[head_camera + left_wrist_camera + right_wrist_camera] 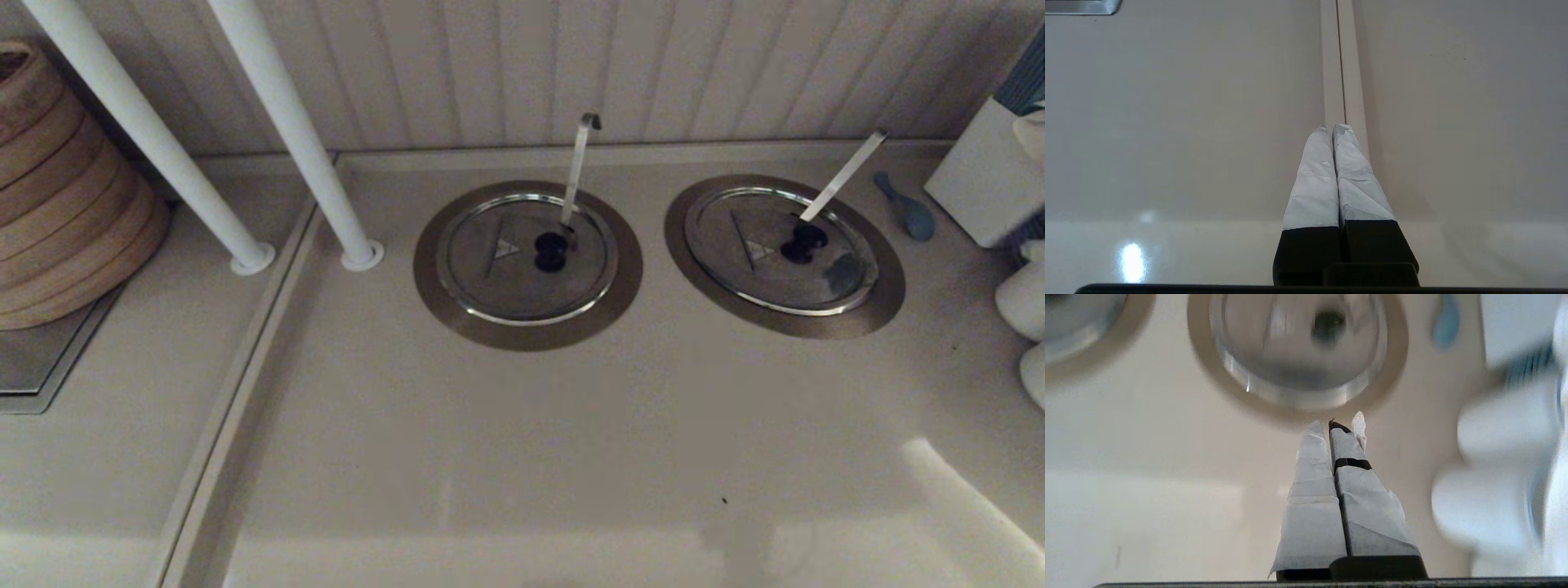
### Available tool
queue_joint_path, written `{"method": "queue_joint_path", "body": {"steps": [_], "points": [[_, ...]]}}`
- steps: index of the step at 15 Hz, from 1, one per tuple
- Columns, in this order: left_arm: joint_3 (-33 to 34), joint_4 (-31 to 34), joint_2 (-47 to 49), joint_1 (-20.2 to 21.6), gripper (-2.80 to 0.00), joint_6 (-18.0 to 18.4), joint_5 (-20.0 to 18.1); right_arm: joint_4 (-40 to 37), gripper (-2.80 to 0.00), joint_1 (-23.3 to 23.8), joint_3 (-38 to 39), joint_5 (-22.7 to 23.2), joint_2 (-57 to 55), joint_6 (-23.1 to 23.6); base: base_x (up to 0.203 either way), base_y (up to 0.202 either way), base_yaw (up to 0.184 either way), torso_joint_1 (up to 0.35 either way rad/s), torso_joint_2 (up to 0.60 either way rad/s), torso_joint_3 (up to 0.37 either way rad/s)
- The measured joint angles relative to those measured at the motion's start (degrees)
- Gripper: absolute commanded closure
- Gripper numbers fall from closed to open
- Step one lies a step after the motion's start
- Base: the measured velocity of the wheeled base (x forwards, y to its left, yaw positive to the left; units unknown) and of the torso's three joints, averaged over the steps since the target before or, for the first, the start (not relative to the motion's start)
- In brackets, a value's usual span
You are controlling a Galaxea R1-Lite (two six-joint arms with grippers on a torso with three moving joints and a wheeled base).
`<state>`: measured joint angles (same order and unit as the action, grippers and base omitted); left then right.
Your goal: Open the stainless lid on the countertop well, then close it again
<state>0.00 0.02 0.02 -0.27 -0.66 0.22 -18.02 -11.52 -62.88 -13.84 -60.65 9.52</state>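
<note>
The stainless lid (775, 249) lies flat and shut on the countertop well, whose brushed-steel ring (792, 327) shows around it at the back right. Its black double knob (804, 242) sits near the middle, and the straight utensil handle (845, 174) slants up through it. In the right wrist view my right gripper (1331, 424) is shut and empty, hovering just short of the ring (1396, 355), with the lid (1298, 363) and knob (1328, 322) ahead of it. My left gripper (1333, 128) is shut and empty over bare counter. Neither gripper shows in the head view.
The twin lid (522, 257) with the hook-tipped handle (578, 163) sits to the left. Two white poles (294, 131) and stacked bamboo steamers (57, 188) stand at the back left. A blue spoon (906, 208), a white box (988, 171) and white crockery (1024, 298) crowd the right edge.
</note>
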Motion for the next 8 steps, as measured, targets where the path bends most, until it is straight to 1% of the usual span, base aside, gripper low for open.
{"method": "queue_joint_path", "body": {"steps": [4, 5, 6, 8], "points": [[0.0, 0.0, 0.0, 0.0, 0.0, 0.0, -0.01, -15.65, 0.0, 1.07, 2.78, -0.99, 12.5, -2.76, 0.0, 0.0, 0.0, 0.0, 0.0, 0.0], [0.0, -0.01, 0.0, 0.0, 0.0, 0.0, -0.01, -18.78, 0.0, 2.2, 3.15, -1.6, 15.88, -2.96, 0.0, 0.0, 0.0, 0.0, 0.0, 0.0], [0.0, -0.02, 0.0, 0.0, 0.0, 0.03, 0.0, -20.89, 0.0, 4.41, 3.41, -2.0, 19.01, -2.89, 0.0, 0.0, 0.0, 0.0, 0.0, 0.0], [0.0, -0.01, 0.0, 0.0, 0.0, 0.02, 0.01, -22.35, 0.0, 8.76, 4.16, -1.8, 24.73, -1.52, 0.0, 0.0, 0.0, 0.0, 0.0, 0.0]]}}
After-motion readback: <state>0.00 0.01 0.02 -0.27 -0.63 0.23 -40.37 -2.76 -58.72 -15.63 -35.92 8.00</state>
